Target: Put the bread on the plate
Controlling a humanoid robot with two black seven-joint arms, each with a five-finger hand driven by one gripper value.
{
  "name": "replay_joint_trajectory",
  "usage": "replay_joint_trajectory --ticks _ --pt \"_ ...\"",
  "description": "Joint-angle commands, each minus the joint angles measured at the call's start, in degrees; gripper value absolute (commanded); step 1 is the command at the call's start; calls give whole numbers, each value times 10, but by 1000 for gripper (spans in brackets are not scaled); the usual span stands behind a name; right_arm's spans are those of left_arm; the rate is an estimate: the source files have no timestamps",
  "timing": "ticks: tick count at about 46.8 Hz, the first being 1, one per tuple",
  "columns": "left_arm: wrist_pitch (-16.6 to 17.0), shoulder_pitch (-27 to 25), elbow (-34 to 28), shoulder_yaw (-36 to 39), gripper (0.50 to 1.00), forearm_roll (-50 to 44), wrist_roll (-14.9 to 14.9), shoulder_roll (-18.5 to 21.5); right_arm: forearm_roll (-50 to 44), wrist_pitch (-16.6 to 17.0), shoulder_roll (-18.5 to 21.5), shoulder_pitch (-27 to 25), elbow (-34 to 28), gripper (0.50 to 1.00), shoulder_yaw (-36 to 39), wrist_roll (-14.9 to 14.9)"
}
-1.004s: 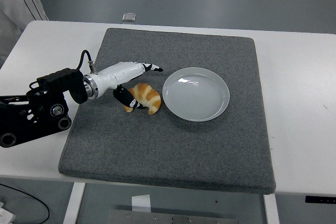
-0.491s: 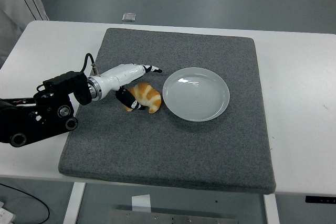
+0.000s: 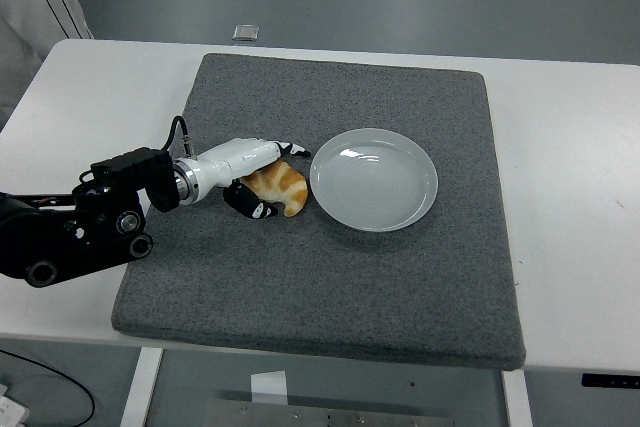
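A golden croissant-shaped bread [image 3: 288, 189] lies on the grey mat [image 3: 330, 277], just left of the empty white plate [image 3: 373, 179]. My left hand [image 3: 279, 181], white with black fingertips, reaches in from the left and is open around the bread. Its fingers [image 3: 293, 150] lie along the bread's far edge, and its thumb [image 3: 252, 208] presses the near left side. The bread still rests on the mat, a small gap away from the plate's rim. My right hand is out of view.
The mat covers most of the white table [image 3: 570, 167]. My black left forearm [image 3: 80, 232] lies over the mat's left edge. A small grey object [image 3: 245, 33] sits on the floor beyond the table's far edge.
My left arm has lowered. The fingers have dropped from above the bread onto its far edge, the hand still open around it. The bread has barely shifted.
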Motion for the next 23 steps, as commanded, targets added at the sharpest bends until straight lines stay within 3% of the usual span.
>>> replay_joint_trajectory --ticks 1,23 --pt "0 0 1 0 996 -1 0 0 0 0 0 0 0 932 0 0" --pt "-1 -4 1 1 994 0 0 0 0 0 0 0 0 932 0 0"
